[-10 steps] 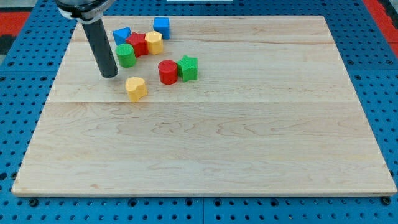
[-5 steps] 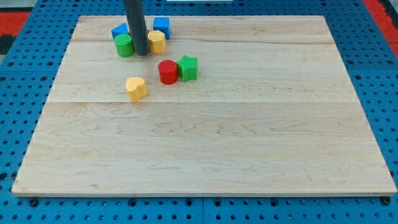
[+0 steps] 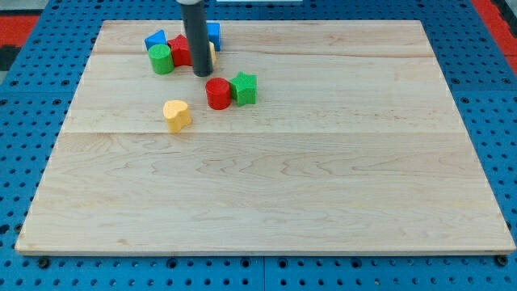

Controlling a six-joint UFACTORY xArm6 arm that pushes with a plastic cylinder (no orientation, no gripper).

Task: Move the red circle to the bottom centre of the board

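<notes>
**Tip poised above the red circle**

I have no fingers to open or close here, only a rod; my tip (image 3: 202, 74) sits just above and slightly to the view's left of the red circle (image 3: 217, 93), close but apparently not touching. That placement suits a push toward the view's bottom, I judge, since the bottom centre lies well away down the board (image 3: 323, 202). The green star (image 3: 244, 87) touches the circle's right side. A yellow heart (image 3: 176, 114) lies near, lower left. Behind the rod cluster 1 green cylinder (image 3: 161, 58), a red block (image 3: 181, 51), a yellow block (image 3: 211, 55) and 2 blue blocks (image 3: 155, 40).
</notes>
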